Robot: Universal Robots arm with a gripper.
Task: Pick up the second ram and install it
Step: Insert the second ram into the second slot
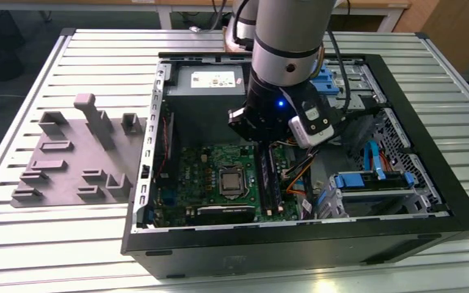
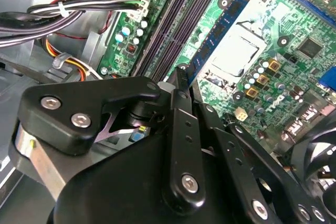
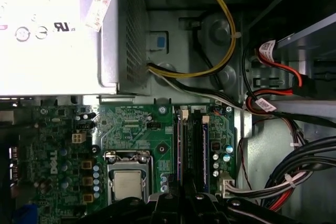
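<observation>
Open computer case (image 1: pixel 454 213) rests on a slatted metal table (image 1: pixel 22 244); grey holder tray (image 1: pixel 63 165) lies at frame left. Second wrist view: gripper (image 2: pixel 181 77) over motherboard (image 2: pixel 294 30), jaws clenched on the second ram (image 2: pixel 220 30).

Printed marks on power supply (image 3: pixel 58 51)

Open black computer case (image 1: pixel 300 244) at frame centre on a slatted metal worktop (image 1: pixel 55 244). Robot arm (image 1: pixel 287 43) descends from the top over the green motherboard (image 1: pixel 210 183). Grey holder tray (image 1: pixel 71 159) lies at left, beside the case.
</observation>
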